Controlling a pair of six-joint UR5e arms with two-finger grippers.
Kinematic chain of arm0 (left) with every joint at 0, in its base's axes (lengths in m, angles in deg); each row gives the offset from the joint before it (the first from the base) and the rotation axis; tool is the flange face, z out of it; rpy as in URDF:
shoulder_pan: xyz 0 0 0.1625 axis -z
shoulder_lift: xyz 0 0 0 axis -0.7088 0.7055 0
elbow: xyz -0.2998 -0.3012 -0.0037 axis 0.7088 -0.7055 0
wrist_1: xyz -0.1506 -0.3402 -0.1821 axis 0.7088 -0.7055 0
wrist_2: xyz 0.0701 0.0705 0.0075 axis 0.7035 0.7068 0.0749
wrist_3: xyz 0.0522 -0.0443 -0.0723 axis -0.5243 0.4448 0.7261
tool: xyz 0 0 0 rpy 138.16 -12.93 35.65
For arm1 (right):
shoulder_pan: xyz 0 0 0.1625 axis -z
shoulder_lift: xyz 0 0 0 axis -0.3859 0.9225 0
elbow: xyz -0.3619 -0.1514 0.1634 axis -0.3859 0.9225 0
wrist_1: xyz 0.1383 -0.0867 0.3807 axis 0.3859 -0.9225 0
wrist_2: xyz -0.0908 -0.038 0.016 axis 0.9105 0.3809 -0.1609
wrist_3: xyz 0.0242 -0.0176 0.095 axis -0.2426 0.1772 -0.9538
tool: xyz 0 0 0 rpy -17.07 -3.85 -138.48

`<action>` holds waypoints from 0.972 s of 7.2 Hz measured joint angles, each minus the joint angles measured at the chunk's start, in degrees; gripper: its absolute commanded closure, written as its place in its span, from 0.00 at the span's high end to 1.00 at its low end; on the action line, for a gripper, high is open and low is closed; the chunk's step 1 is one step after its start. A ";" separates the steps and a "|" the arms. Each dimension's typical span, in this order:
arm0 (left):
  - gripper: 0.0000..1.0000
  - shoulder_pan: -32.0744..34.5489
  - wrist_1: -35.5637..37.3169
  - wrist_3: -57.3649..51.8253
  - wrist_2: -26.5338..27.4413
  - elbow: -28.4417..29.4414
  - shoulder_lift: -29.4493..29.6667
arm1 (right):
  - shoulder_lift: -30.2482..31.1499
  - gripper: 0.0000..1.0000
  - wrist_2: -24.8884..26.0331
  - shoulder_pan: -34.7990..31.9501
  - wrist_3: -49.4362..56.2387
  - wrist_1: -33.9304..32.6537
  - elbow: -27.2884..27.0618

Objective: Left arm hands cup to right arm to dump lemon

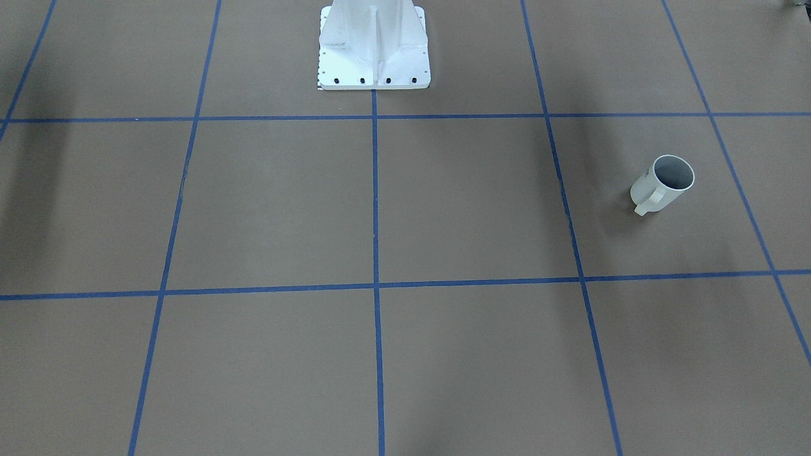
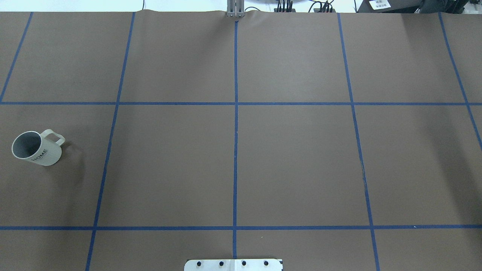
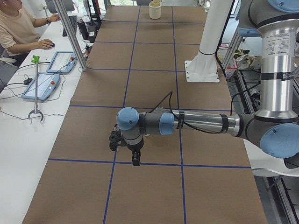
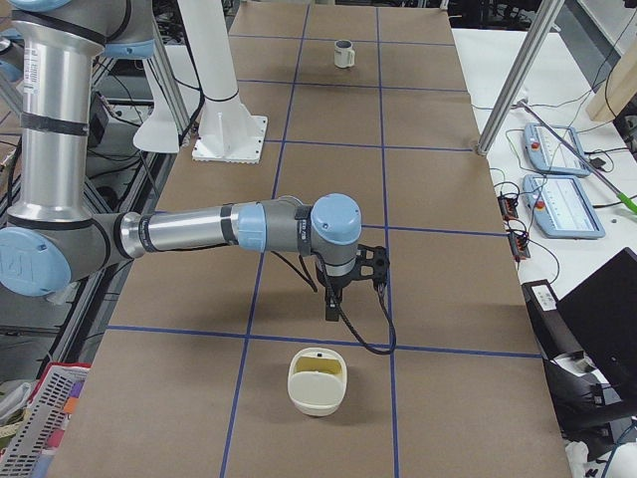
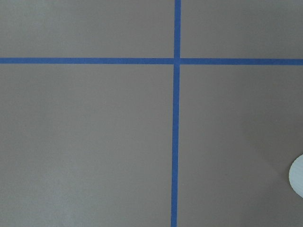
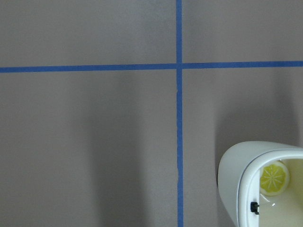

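Brown bench (image 2: 301, 158), blue tape grid (image 2: 235, 150). Left tool (image 3: 135, 160) and right tool (image 4: 331, 311) hang above it; spread or pressed, cannot tell. Cream tub (image 4: 317, 400) near right end edge holds lemon (image 6: 274, 178). Cup (image 2: 35, 148) upright near left end edge.

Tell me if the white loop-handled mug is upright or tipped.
Upright. The white loop-handled mug stands on its base on the brown table, mouth facing up, handle out to the side.
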 measured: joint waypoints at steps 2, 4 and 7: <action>1.00 0.15 -1.50 -0.25 -2.59 -0.33 -2.71 | -0.24 1.00 -0.56 -0.02 0.20 0.07 0.20; 1.00 0.23 -2.26 -0.23 -3.04 -1.70 -3.36 | -0.26 1.00 -0.14 -0.02 0.22 0.14 0.06; 1.00 0.82 -2.66 0.12 -2.65 -2.92 -3.32 | -0.07 1.00 1.94 0.05 -0.06 4.28 0.99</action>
